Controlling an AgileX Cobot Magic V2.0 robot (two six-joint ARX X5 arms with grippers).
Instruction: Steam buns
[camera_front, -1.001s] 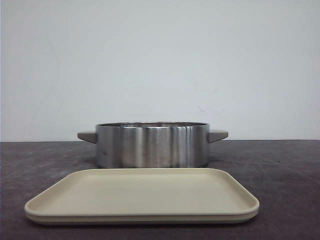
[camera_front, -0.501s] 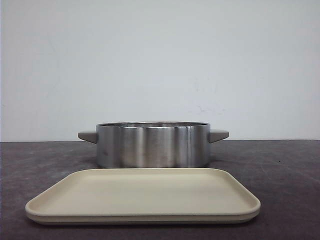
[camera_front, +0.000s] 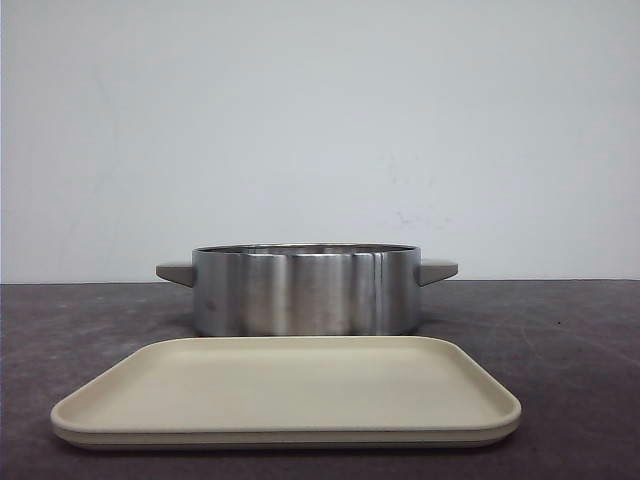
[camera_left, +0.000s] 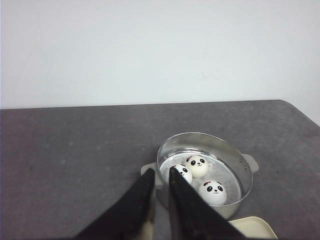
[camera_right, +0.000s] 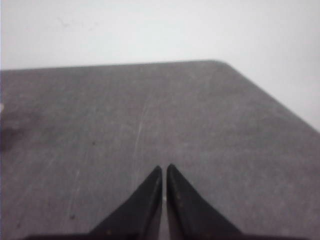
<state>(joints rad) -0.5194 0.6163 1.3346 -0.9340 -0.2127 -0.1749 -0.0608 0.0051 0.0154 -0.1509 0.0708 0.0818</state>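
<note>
Three white panda-face buns lie inside the steel pot (camera_left: 235, 160) in the left wrist view: one at the back (camera_left: 197, 165), one nearer the front (camera_left: 213, 192), and one (camera_left: 183, 173) partly hidden behind a finger. Any fourth bun is hidden. My left gripper (camera_left: 161, 174) hovers high above the table by the pot's near handle, its jaws slightly apart and empty. My right gripper (camera_right: 164, 169) is shut and empty over bare table. In the front view the pot (camera_front: 305, 290) hides the buns, and neither gripper shows.
A beige rectangular tray (camera_front: 285, 390) lies empty in front of the pot; its corner shows in the left wrist view (camera_left: 252, 227). The dark grey table (camera_right: 150, 115) ends at a rounded corner beyond the right gripper. A white wall is behind.
</note>
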